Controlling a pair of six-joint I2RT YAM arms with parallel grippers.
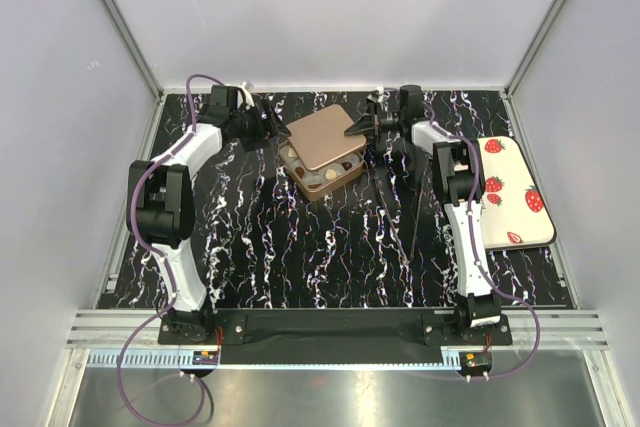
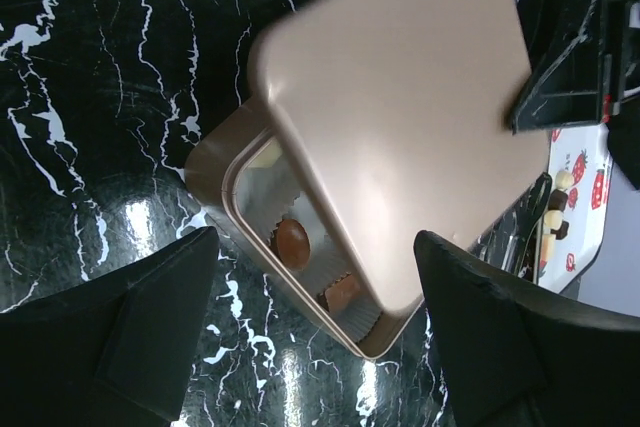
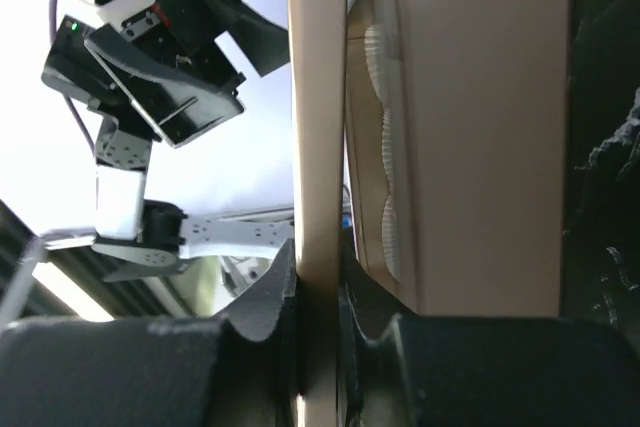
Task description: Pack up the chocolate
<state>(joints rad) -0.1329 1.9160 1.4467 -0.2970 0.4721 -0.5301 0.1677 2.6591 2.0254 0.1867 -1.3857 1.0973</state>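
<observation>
A tan metal box (image 1: 306, 183) stands at the back middle of the table, with its matching lid (image 1: 325, 137) held tilted over it and covering most of the opening. My right gripper (image 1: 359, 127) is shut on the lid's right edge; the wrist view shows the lid rim (image 3: 318, 97) pinched between the jaws (image 3: 320, 297), beside the box wall (image 3: 470, 127). Chocolate shows in the uncovered strip: a round brown piece (image 2: 292, 243), a square one (image 2: 342, 292) and a pale one (image 2: 265, 155), in white paper cups. My left gripper (image 2: 315, 337) hangs open just left of the box (image 2: 215, 172), touching nothing.
A white strawberry-print tray (image 1: 510, 192) lies at the right edge, behind the right arm; several small chocolates (image 2: 555, 209) sit on it. A thin dark rod (image 1: 410, 217) lies on the marbled black table (image 1: 300, 247) right of the box. White walls enclose the table on three sides.
</observation>
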